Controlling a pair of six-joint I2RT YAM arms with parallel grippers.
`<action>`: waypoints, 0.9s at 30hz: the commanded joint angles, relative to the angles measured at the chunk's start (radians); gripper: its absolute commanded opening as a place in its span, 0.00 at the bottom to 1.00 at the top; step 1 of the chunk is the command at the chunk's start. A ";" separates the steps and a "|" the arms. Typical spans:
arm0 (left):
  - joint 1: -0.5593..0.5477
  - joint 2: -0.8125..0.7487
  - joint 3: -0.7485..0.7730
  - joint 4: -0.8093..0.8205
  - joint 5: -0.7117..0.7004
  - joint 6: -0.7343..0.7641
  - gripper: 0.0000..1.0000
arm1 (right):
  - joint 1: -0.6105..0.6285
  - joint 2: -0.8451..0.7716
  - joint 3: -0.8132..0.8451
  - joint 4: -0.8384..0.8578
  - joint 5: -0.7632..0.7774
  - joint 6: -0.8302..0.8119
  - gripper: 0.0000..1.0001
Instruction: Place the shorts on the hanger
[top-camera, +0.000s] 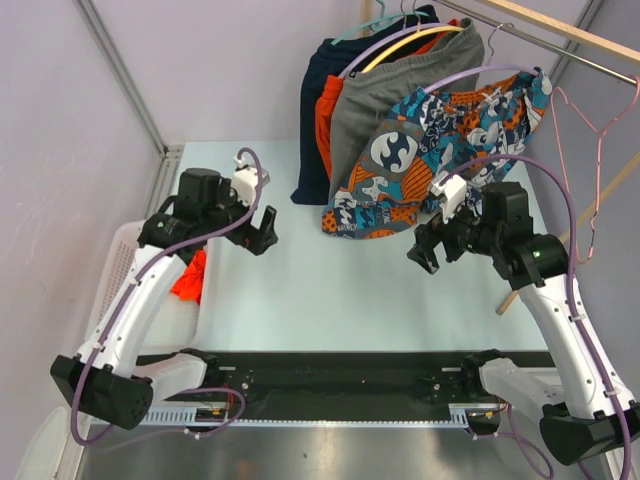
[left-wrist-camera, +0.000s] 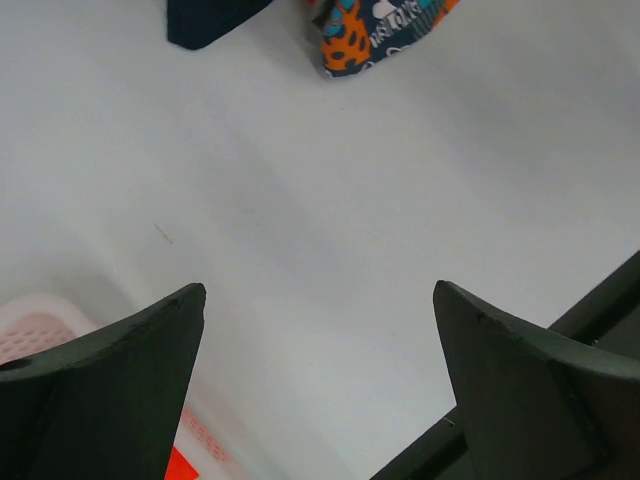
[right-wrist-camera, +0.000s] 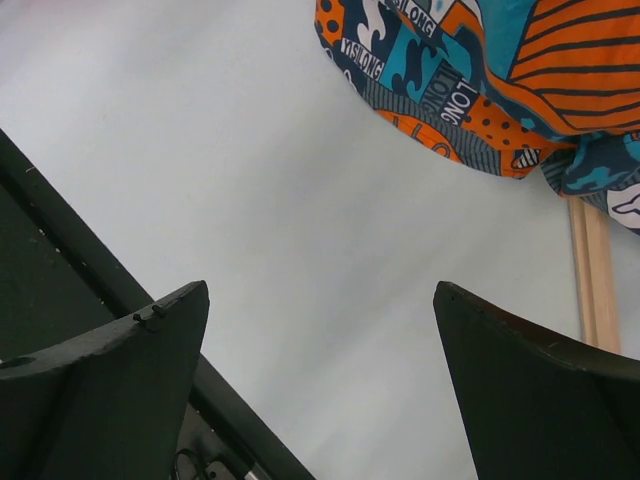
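Left gripper (top-camera: 265, 232) is wide open with nothing in it, hovering over the table (top-camera: 330, 290) near its left edge. In the left wrist view both fingers (left-wrist-camera: 110, 390) are well apart, with only tabletop between them. Right gripper (top-camera: 432, 255) is also wide open and empty, over the right side of the table, just in front of the patterned shorts (top-camera: 440, 150). The right wrist view shows their hem beyond the spread fingers (right-wrist-camera: 530, 390), not touching. Shorts (top-camera: 188, 278) sit bunched in the white basket (top-camera: 118, 250) at the table's left side, mostly hidden under the left arm. A sliver of orange-red shows at the bottom of the left wrist view; drawstring can't be seen. Hanger (top-camera: 598, 140) hangs hook-up at far right near the wooden rail (top-camera: 560, 25), nothing on it, well apart from both grippers; can't tell what the hook catches on. Grey shorts (top-camera: 390, 90) and a navy garment (top-camera: 315, 110) hang at the back
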 joint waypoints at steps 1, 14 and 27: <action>0.095 -0.006 0.068 -0.006 0.004 -0.051 1.00 | -0.005 -0.006 0.008 -0.029 -0.027 0.009 1.00; 0.619 0.113 0.187 -0.219 0.199 0.174 1.00 | 0.015 0.029 0.005 -0.050 -0.015 -0.039 1.00; 0.796 0.195 -0.141 -0.080 0.000 0.487 1.00 | 0.119 0.120 0.005 0.003 0.015 -0.077 1.00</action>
